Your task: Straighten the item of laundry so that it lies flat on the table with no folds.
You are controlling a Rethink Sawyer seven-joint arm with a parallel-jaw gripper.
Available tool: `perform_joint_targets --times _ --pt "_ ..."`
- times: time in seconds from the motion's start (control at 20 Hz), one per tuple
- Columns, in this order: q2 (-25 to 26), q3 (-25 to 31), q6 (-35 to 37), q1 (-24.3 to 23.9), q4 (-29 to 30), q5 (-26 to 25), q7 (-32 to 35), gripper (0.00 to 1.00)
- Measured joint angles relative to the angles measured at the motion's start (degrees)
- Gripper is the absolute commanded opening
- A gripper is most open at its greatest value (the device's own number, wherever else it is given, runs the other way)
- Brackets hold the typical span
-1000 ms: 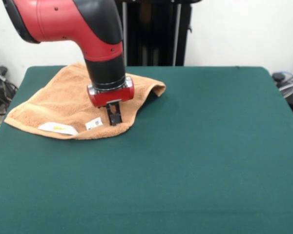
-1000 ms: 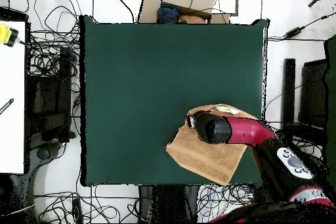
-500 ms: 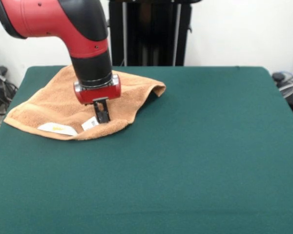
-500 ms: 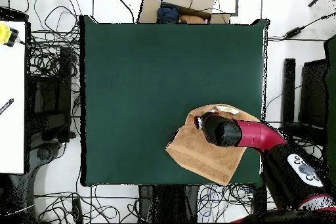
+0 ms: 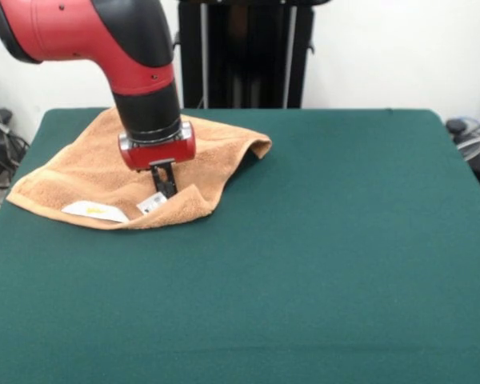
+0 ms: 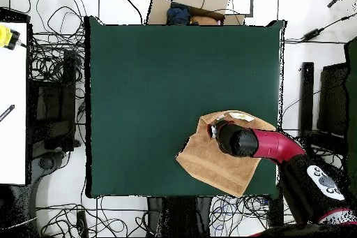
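My jaws (image 5: 163, 186) are down on the towel (image 5: 88, 172), their tips sunk into a raised ridge of cloth at its near hem, just beside the small white label (image 5: 153, 202). The ridge hides the tips, so I cannot tell whether they have closed on the cloth or on nothing. The towel lies rumpled at one corner of the green counter (image 5: 320, 240), one corner folded up. From overhead my wrist (image 6: 240, 141) covers the jaws and part of the towel (image 6: 213, 165).
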Motion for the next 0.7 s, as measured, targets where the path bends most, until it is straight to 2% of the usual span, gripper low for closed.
perform_joint_targets --times 0.25,0.7 --pt "1.9 0.2 -0.3 -0.9 -0.4 0.1 0.0 0.00" --pt "2.0 1.0 -0.3 -1.6 -0.2 0.0 0.0 0.00"
